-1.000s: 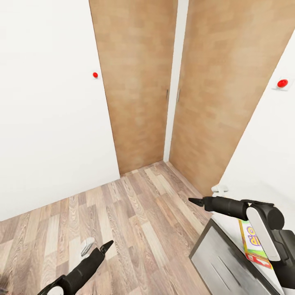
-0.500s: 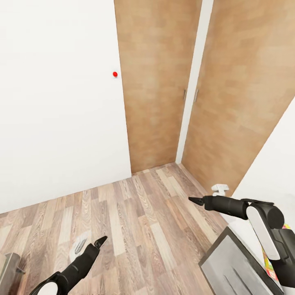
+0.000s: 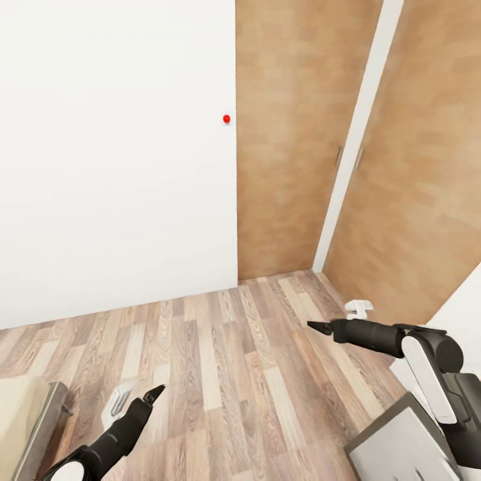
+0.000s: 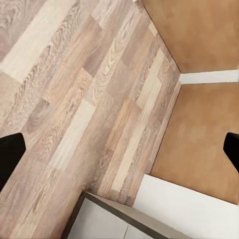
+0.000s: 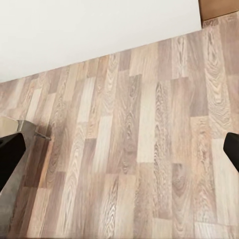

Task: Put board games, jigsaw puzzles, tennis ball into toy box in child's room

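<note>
Left gripper (image 3: 157,391): at right over the wood floor (image 3: 220,361), fingers (image 4: 10,157) spread wide, holding nothing. Right gripper (image 3: 314,326): near left, fingers likewise parted and empty. Bed (image 3: 27,417) corner: near left. Table (image 3: 394,447) corner: near right. White wall (image 3: 113,167), wooden doors (image 3: 294,147) beyond.

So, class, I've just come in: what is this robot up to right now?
Nothing is being handled. The robot faces a room corner with a white wall and wooden doors, above a wood floor. The left gripper and right gripper hang open and empty. A bed corner and a table corner show at the bottom.
</note>
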Robot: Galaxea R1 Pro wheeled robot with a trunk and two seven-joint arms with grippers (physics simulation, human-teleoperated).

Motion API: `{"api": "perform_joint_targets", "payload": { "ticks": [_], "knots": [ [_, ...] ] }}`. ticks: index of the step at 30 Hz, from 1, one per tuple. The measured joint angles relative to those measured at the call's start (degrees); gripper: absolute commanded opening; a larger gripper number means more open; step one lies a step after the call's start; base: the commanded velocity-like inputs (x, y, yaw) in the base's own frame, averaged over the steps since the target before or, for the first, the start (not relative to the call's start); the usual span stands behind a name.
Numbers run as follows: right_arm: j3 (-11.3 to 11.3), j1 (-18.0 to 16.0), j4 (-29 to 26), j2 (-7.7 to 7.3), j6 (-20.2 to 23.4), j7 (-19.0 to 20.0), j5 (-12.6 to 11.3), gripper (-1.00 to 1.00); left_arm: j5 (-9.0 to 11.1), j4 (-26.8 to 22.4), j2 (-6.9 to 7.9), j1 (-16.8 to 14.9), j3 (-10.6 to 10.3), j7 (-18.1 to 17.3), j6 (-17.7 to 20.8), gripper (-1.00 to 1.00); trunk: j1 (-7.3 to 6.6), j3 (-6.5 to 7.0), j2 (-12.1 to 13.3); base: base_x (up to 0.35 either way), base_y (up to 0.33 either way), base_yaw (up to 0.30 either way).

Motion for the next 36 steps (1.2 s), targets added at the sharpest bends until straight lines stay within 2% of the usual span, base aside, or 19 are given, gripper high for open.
{"api": "perform_joint_targets", "payload": {
  "ticks": [9, 14, 15, 18, 19, 22, 23, 25, 26, 29, 30, 33, 34, 36],
  "knots": [
    [0.04, 0.00, 0.11, 0.04, 0.00, 0.00, 0.00, 1.00, 0.29, -0.54, 0.05, 0.04, 0.07, -0.17, 1.51, 1.00, 1.98, -1.62, -3.62, 0.000, 0.000, 0.295],
    [0.10, -0.21, 1.84, 0.37, -0.01, -0.09, 0.04, 1.00, 0.84, -2.58, 0.08, 0.28, 0.79, -1.23, 6.53, 1.00, 3.08, -2.57, -5.63, 0.000, 0.000, 0.283],
    [0.10, -0.22, 1.86, 0.38, 0.00, -0.09, 0.00, 1.00, 0.84, -2.60, 0.08, 0.28, 0.80, -1.24, 6.58, 1.00, 3.30, -2.77, -6.03, 0.000, 0.000, 0.259],
    [0.74, -1.55, 6.12, 2.47, 0.00, -0.72, 0.03, 1.00, 2.26, -3.33, 0.20, -1.30, 3.34, -1.56, 10.13, 1.00, 3.96, -3.40, -7.23, 0.000, 0.000, 0.230],
    [0.75, -1.58, 6.18, 2.50, 0.00, -0.73, 0.03, 1.00, 2.26, -3.33, 0.20, -1.32, 3.37, -1.55, 10.17, 1.00, 4.18, -3.61, -7.64, 0.000, 0.000, 0.207],
    [2.40, -4.08, 14.04, 6.08, 0.08, -3.48, 0.19, 1.00, 4.54, -3.73, 0.27, -5.83, 5.16, 0.48, 13.34, 1.00, 4.86, -4.25, -8.84, 0.000, 0.000, 0.175],
    [2.42, -4.12, 14.15, 6.12, 0.08, -3.53, 0.17, 1.00, 4.49, -3.73, 0.27, -5.90, 5.18, 0.52, 13.40, 1.00, 5.06, -4.47, -9.24, 0.000, 0.000, 0.150],
    [3.57, -6.22, 20.09, 8.30, 0.09, -6.24, 0.39, 1.00, 6.28, -3.63, 0.14, -9.84, 5.82, 4.59, 15.41, 1.00, 5.53, -4.90, -10.04, 0.000, 0.000, 0.130],
    [3.58, -6.27, 20.19, 8.34, 0.09, -6.28, 0.37, 1.00, 6.23, -3.63, 0.14, -9.94, 5.83, 4.68, 15.46, 1.00, 5.72, -5.12, -10.45, 0.000, 0.000, 0.108],
    [4.64, -8.78, 26.20, 10.16, 0.09, -9.11, 0.66, 1.00, 8.51, -2.98, -0.38, -16.68, 5.92, 14.37, 17.37, 1.00, 6.39, -5.75, -11.65, 0.000, 0.000, 0.075],
    [4.65, -8.81, 26.26, 10.17, 0.09, -9.13, 0.65, 1.00, 8.44, -2.97, -0.39, -16.79, 5.91, 14.50, 17.43, 1.00, 6.60, -5.97, -12.05, 0.000, 0.000, 0.055],
    [5.01, -10.16, 28.72, 10.73, 0.09, -10.50, 0.80, 1.00, 9.91, -2.00, -1.16, -22.90, 4.42, 25.20, 18.49, 1.00, 7.26, -6.60, -13.25, 0.000, 0.000, 0.038],
    [5.01, -10.17, 28.74, 10.73, 0.09, -10.52, 0.79, 1.00, 9.85, -1.99, -1.16, -22.99, 4.40, 25.32, 18.55, 1.00, 7.48, -6.82, -13.66, 0.000, 0.000, 0.028],
    [5.04, -10.63, 28.81, 10.53, 0.08, -11.02, 0.85, 1.00, 10.89, -1.68, -1.41, -26.40, 3.31, 31.51, 19.07, 1.00, 7.92, -7.25, -14.46, 0.000, 0.000, 0.020]
  ]
}}
